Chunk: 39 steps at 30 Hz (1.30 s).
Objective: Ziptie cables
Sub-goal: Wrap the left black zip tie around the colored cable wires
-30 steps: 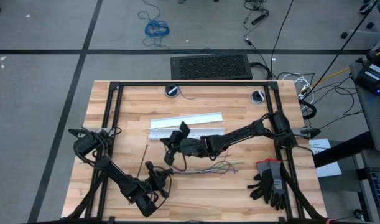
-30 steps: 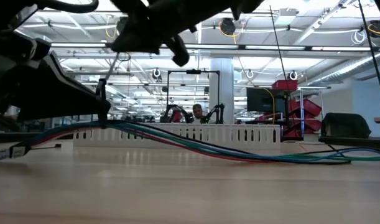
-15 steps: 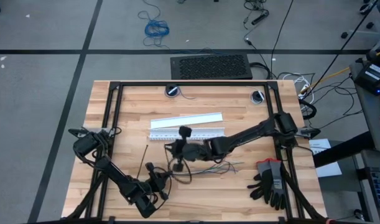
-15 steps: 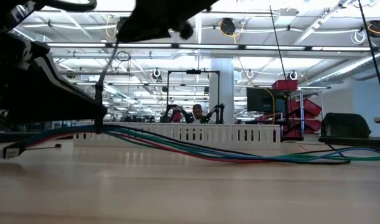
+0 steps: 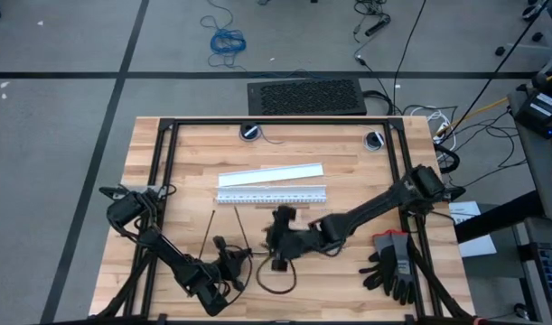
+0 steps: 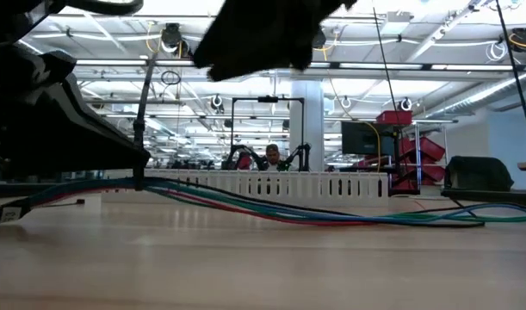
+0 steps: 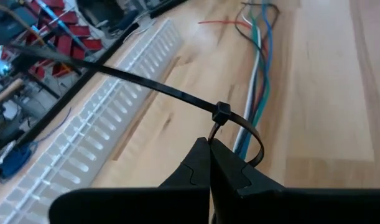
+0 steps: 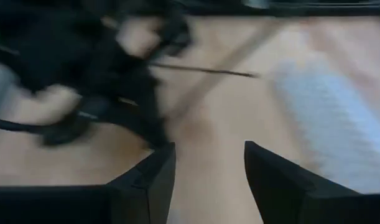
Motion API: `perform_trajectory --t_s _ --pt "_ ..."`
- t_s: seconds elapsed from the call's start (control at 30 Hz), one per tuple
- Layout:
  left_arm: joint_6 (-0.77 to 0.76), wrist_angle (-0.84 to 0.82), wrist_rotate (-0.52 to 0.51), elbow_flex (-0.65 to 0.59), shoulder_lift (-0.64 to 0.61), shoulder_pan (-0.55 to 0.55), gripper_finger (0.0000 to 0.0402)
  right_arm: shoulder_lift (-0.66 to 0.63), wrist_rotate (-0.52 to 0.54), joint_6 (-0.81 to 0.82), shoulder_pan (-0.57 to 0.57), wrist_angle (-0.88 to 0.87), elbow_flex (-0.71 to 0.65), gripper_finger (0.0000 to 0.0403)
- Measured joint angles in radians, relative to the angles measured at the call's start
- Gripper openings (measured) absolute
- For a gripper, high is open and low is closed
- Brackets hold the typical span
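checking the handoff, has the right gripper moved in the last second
Yes. In the high view the right gripper has swung away from the white slotted strip toward the table's near edge, open.

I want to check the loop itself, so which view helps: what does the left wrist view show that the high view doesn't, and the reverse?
Only the left wrist view shows the ziptie looped around the cables, its tail through the head, pinched in the shut left gripper. Only the high view shows the right gripper, the black gloves and a second ziptie. Both show the white slotted strip and wooden table.
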Motion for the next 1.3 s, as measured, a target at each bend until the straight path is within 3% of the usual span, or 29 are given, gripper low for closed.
perform_trajectory --t_s 0.1,0.23,0.37,0.67,0.97,1.3 --pt "0.030 0.007 0.013 0.000 0.000 -0.003 0.0000 0.044 -0.158 0.068 -0.010 0.298 -0.114 0.0160" --pt "0.055 0.021 0.053 0.000 0.000 -0.006 0.0000 0.102 -0.227 0.130 -0.050 0.589 -0.242 0.0140" --pt "0.143 0.079 0.110 0.000 0.000 -0.006 0.0000 0.151 -0.332 0.189 -0.076 0.828 -0.276 0.0136" --pt "0.161 0.090 0.131 0.000 0.000 -0.002 0.0000 0.255 -0.389 0.192 -0.077 0.769 -0.139 0.0134" --pt "0.159 0.090 0.131 0.000 0.000 -0.002 0.0000 0.241 -0.387 0.157 -0.078 0.694 -0.132 0.0095" --pt "0.153 0.089 0.135 0.000 0.000 -0.018 0.0000 0.240 -0.412 0.148 -0.081 0.678 -0.132 0.0088"
